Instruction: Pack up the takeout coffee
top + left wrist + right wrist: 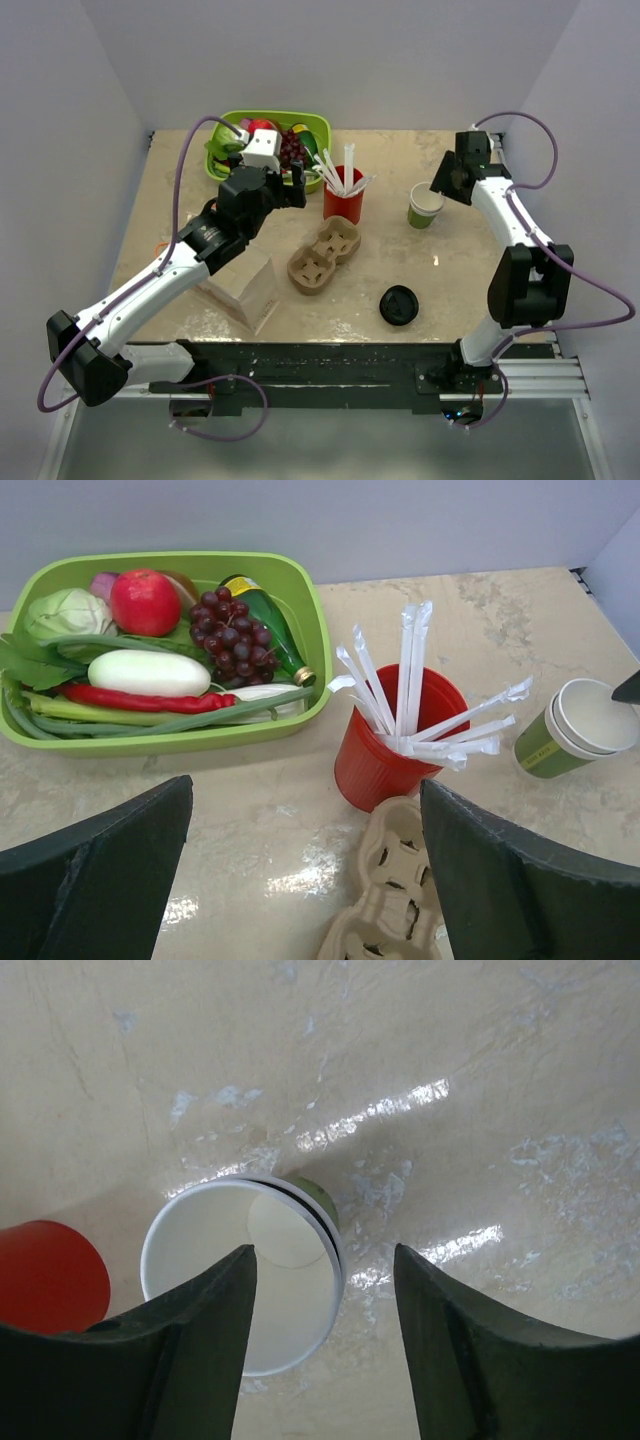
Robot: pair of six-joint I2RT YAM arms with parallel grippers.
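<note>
The takeout coffee cup (425,205), green with a white inside, stands upright and uncovered at the right back of the table. Its black lid (399,304) lies apart on the table nearer the front. My right gripper (441,181) hangs just above the cup (200,1250), open. In the right wrist view the right gripper (322,1252) straddles the cup's right rim, one finger over the inside and one outside, with gaps on both sides. My left gripper (305,880) is wide open and holds nothing, above the table beside the carrier. The cup (580,730) also shows in the left wrist view.
A brown cardboard cup carrier (325,256) lies mid-table. A red cup (343,200) of white wrapped sticks stands behind it. A green bin (320,130) of toy vegetables and fruit sits at the back. A brown paper bag (245,285) stands under the left arm.
</note>
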